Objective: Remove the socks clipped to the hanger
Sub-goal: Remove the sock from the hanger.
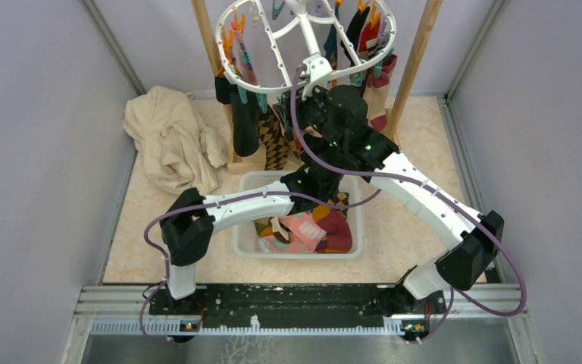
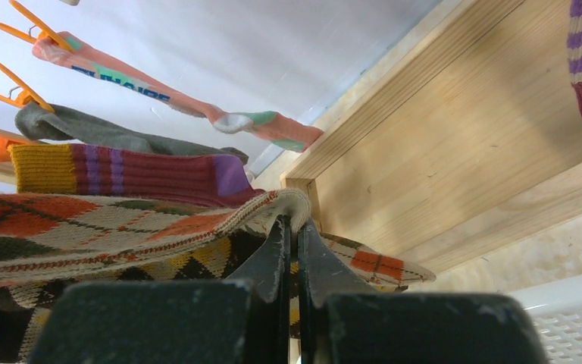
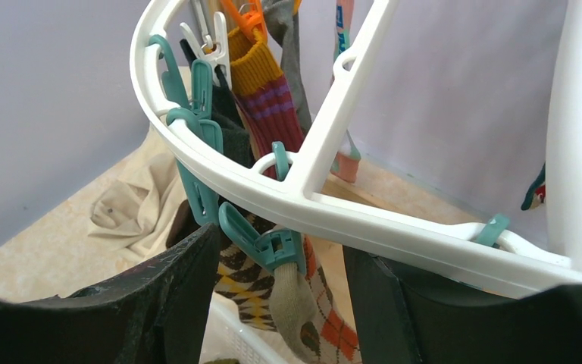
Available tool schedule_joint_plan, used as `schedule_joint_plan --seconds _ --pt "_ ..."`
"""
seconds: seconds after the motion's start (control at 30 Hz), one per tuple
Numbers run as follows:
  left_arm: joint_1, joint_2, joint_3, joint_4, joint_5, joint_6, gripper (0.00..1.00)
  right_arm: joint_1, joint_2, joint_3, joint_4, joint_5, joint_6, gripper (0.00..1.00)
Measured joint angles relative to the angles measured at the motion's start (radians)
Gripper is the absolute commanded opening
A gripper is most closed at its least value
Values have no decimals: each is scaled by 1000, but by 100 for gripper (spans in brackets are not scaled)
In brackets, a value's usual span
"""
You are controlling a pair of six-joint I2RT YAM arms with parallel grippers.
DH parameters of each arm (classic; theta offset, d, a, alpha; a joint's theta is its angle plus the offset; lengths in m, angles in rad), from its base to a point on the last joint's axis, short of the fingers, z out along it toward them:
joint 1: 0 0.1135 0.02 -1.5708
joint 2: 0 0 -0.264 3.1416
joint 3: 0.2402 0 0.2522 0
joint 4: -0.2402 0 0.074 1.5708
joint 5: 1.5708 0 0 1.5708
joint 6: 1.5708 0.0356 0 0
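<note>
The white oval hanger (image 1: 231,76) hangs at the back with several socks on teal and orange clips. My left gripper (image 2: 294,225) is shut on the edge of a beige and orange argyle sock (image 2: 121,227) that hangs from it. My right gripper (image 3: 280,250) is open just under the hanger rim (image 3: 364,224), its jaws on either side of the teal clip (image 3: 269,244) that holds this argyle sock (image 3: 326,318). A pink sock (image 2: 159,95), a grey sock (image 2: 98,133) and a striped maroon sock (image 2: 136,174) hang beyond.
A white mesh basket (image 1: 242,243) with several loose socks sits under the arms. A beige cloth (image 1: 170,136) lies at the left. Wooden frame posts (image 1: 417,61) stand beside the hanger, and its base board (image 2: 439,152) is close to my left gripper.
</note>
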Motion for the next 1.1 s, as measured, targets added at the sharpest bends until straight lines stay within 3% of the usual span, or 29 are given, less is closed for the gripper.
schedule_joint_plan --seconds 1.1 --pt "-100 -34 -12 72 -55 144 0 1 0 0 25 31 3 62"
